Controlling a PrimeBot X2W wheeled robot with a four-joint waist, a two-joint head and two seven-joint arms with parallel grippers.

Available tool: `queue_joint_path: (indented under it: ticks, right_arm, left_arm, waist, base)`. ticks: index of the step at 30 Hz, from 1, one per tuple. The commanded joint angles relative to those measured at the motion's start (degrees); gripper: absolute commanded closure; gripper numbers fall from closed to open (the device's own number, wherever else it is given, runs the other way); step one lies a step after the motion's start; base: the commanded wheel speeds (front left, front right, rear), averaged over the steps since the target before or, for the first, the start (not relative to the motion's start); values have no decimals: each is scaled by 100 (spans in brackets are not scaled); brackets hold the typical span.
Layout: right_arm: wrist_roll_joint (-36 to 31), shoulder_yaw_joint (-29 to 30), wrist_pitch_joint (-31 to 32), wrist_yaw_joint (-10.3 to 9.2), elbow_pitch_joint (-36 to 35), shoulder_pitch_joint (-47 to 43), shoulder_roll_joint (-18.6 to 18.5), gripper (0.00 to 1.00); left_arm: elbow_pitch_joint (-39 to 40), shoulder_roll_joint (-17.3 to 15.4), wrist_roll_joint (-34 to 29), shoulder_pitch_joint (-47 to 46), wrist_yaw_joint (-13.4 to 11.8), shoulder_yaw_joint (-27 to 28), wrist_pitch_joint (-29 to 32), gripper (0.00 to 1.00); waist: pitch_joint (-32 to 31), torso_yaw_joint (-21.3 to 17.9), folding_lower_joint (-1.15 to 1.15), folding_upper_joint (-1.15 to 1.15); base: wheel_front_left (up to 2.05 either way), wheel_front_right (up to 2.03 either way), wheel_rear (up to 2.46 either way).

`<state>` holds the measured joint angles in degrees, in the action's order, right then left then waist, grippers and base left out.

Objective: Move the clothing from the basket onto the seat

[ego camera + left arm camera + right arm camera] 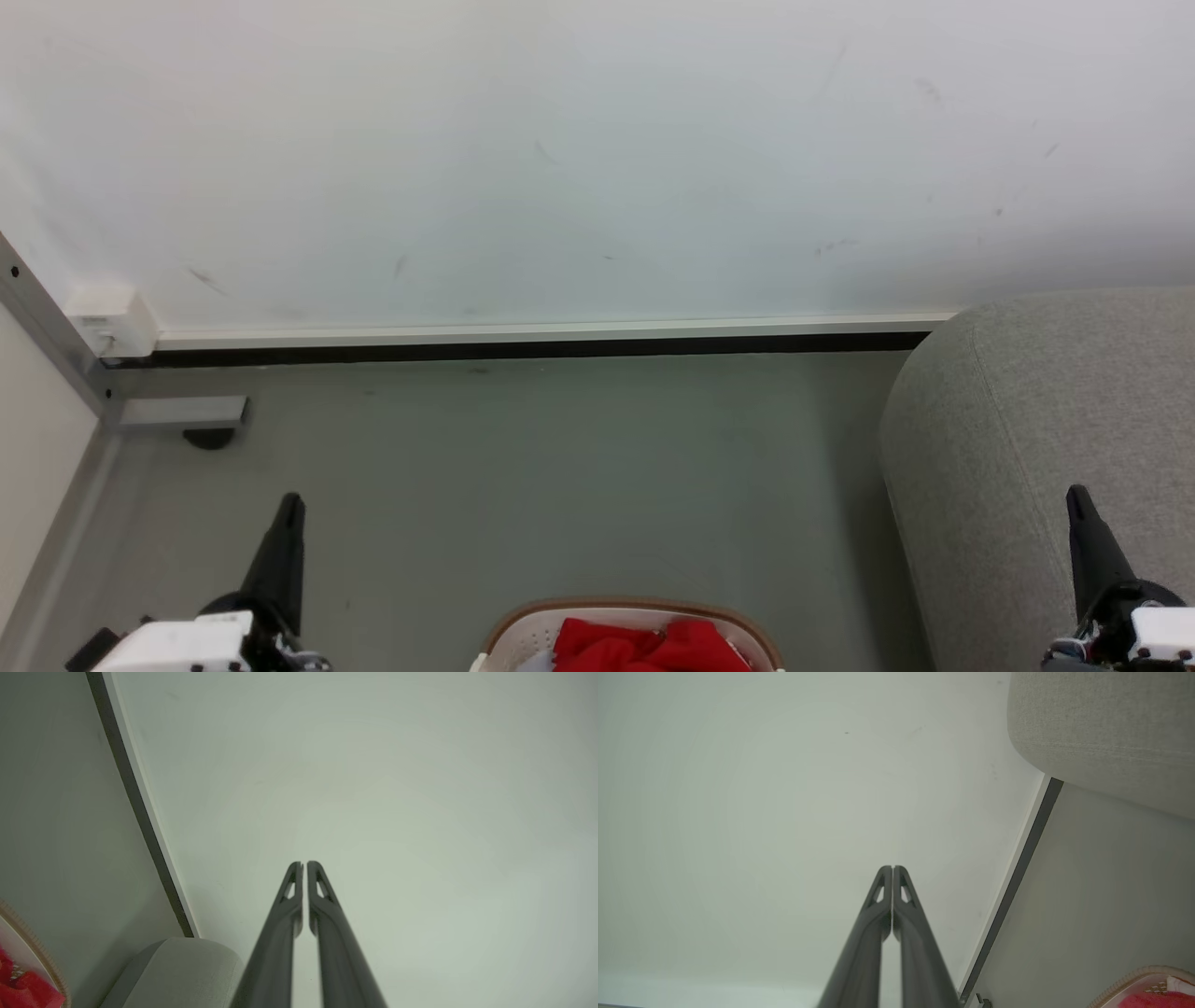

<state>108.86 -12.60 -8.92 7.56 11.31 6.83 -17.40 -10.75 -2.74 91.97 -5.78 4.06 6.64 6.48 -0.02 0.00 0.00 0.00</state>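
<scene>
The red jersey (649, 646) lies bunched in the white basket (523, 633) with a brown rim, at the bottom middle of the head view. The light-grey sofa (1027, 439) stands to the right of the basket. My left gripper (291, 504) rises at the lower left, well left of the basket; its fingers are shut with nothing between them (302, 864). My right gripper (1076, 493) stands in front of the sofa at the lower right, also shut and holding nothing (893, 867). The jersey (23, 989) and basket rim (42, 956) show at the left wrist view's corner, the jersey (1153, 1001) again in the right wrist view.
A white wall (597, 159) with a pale skirting and dark gap (523, 347) runs across the back. A grey metal frame post (56, 345) and a floor bracket (182, 413) stand at the left. Grey floor (579, 467) lies between the basket and the wall.
</scene>
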Motion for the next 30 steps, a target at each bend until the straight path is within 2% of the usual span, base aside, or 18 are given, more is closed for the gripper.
queue_joint_path:
  ticks: [1,6,12,23,30]
  right_arm:
    - [-3,0,-2,-1,2,-3,3,0]
    - [-241,89,-42,-2,2,-70,99,0]
    - [-1065,265,-91,-2,-79,-124,217,0]
    - [-3216,396,-173,-3,-427,-245,402,0]
    - [-4503,525,-221,-4,-409,-339,514,0]
  left_arm:
    - [-3,0,-1,3,1,-2,-4,0]
    - [-35,1,-55,31,22,-112,-149,0]
    - [-72,-1,-327,32,44,-200,-320,0]
    - [78,-6,-1822,40,-137,-327,-604,0]
    - [215,-9,-2814,109,-266,-423,-764,0]
  waist:
    - [0,0,0,0]
    - [3,0,0,0]
    - [17,7,0,0]
    - [64,38,0,0]
    - [80,50,0,0]
  base:
    - [0,0,0]
    - [0,0,0]
    - [0,0,0]
    - [0,0,0]
    - [0,0,0]
